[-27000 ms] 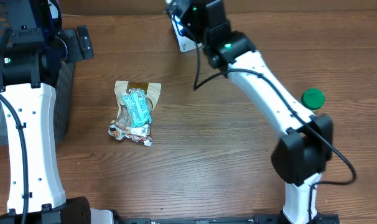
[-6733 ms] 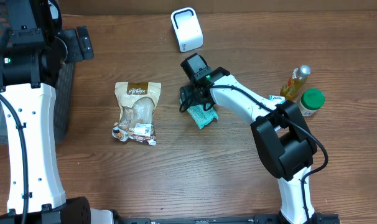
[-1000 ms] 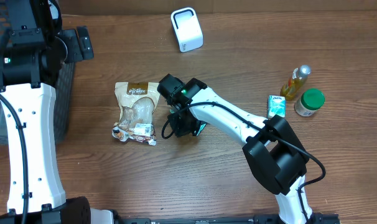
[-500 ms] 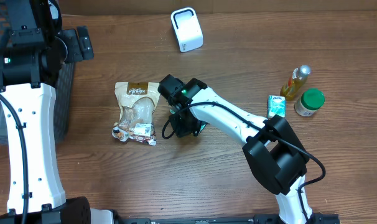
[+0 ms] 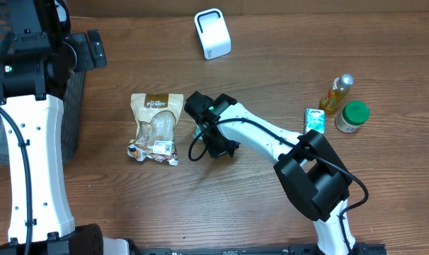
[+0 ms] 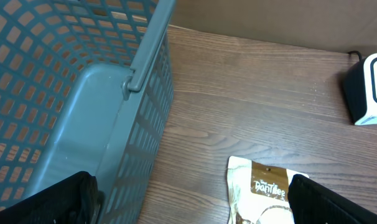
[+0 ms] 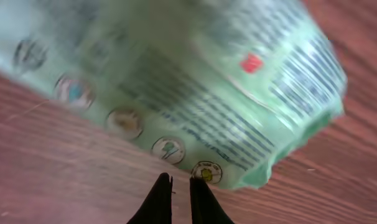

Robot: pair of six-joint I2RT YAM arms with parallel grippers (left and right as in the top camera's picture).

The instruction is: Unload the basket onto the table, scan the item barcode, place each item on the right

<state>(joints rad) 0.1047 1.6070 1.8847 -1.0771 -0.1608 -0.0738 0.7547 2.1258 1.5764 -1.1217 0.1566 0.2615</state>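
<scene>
While the green packet (image 7: 176, 81) is lying flat on the counter (image 5: 271, 212) just beside the brown pouch (image 5: 156, 127), well apart from the white scanner (image 5: 213, 33) at the far edge, the right fingers (image 7: 160, 199) are hovering at its rim, almost closed, with only a slit between them and nothing visibly pinched. The packet's printed face is showing upward, probably so the code can be found. The left fingers (image 6: 83, 193) are hovering spread wide and empty by the basket (image 6: 51, 93), seemingly parked out of the way.

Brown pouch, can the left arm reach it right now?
Probably yes: the left gripper is open, bare table lies between it and the brown pouch, and the right gripper sits beyond it.
</scene>
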